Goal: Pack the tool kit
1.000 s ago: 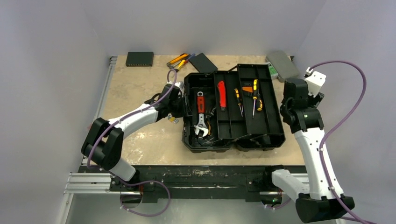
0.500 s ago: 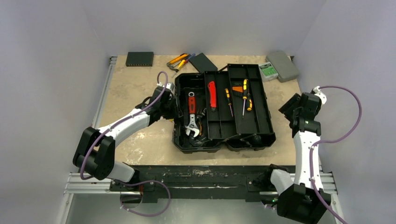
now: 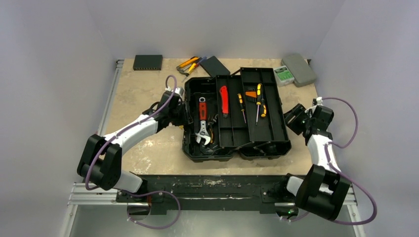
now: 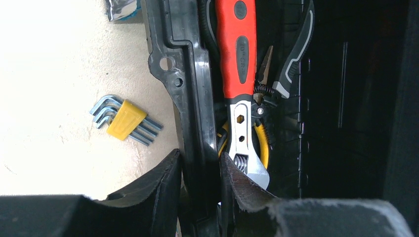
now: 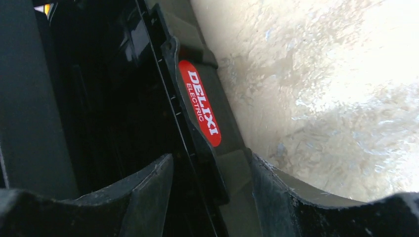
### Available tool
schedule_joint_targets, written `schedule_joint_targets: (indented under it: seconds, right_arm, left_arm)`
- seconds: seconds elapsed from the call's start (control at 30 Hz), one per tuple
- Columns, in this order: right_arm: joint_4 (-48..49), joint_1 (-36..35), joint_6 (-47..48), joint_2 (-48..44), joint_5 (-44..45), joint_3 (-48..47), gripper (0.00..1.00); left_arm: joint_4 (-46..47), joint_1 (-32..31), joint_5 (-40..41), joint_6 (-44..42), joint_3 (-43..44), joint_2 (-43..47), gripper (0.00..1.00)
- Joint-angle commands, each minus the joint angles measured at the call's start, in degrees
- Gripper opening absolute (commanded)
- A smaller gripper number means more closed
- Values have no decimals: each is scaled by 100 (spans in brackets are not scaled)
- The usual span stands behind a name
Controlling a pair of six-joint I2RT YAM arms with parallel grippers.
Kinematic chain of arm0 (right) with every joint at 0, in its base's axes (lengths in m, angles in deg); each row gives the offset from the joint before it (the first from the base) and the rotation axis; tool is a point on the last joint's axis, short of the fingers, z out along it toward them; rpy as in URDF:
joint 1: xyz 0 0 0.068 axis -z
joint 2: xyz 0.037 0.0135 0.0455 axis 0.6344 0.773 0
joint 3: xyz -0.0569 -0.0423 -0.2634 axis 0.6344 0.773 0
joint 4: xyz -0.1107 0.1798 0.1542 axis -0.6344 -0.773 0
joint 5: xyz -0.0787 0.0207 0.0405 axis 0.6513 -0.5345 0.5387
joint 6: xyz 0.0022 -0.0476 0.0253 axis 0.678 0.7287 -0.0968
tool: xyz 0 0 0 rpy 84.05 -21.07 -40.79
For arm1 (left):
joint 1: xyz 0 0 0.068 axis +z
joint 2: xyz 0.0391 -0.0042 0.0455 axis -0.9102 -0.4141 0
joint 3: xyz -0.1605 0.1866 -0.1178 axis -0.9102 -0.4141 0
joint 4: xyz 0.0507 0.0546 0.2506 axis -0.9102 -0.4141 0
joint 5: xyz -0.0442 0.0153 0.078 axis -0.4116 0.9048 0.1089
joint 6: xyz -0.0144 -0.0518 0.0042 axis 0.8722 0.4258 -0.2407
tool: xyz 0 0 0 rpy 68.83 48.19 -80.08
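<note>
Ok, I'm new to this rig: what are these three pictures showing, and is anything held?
The white left arm and right arm are robot arms bolted at the near edge of a beige table. The wide picture looks down from above and behind them; the other two come from cameras on their wrists. The open black plastic toolbox holds a red-handled wrench and yellow-black screwdrivers; a yellow-clipped hex key set lies beside it. The left end effector clamps the toolbox's left wall. The right end effector straddles its red-labelled right wall; whether it squeezes is unclear.

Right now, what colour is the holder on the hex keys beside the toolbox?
Yellow; the hex key holder shows best in the left wrist view.
</note>
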State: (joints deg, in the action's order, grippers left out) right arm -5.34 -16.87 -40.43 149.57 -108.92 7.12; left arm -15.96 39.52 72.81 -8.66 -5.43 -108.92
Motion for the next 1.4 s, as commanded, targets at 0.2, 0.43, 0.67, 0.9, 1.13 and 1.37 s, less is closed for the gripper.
schedule_joint_targets:
  seconds: [0.2, 0.43, 0.67, 0.9, 1.13, 1.37]
  right_arm:
    - [696, 0, 381, 594, -673, 4, 49]
    - [820, -82, 347, 867, -779, 56, 39]
    - [288, -724, 476, 518, -73, -267, 7]
    - [-567, -1342, 608, -348, 1144, -829, 0]
    - [-1442, -1747, 921, -778, 1766, -1591, 0]
    - [-2291, -2625, 977, -694, 2840, -2489, 0]
  left_arm:
    - [3, 328, 510, -154, -20, 41, 0]
    - [215, 320, -48, -256, 5, -82, 0]
    - [316, 295, -152, -298, -37, -33, 0]
    - [438, 243, -308, -369, -58, 16, 0]
    - [459, 196, -335, -390, -58, 36, 0]
    - [511, 153, -406, -390, -75, 13, 0]
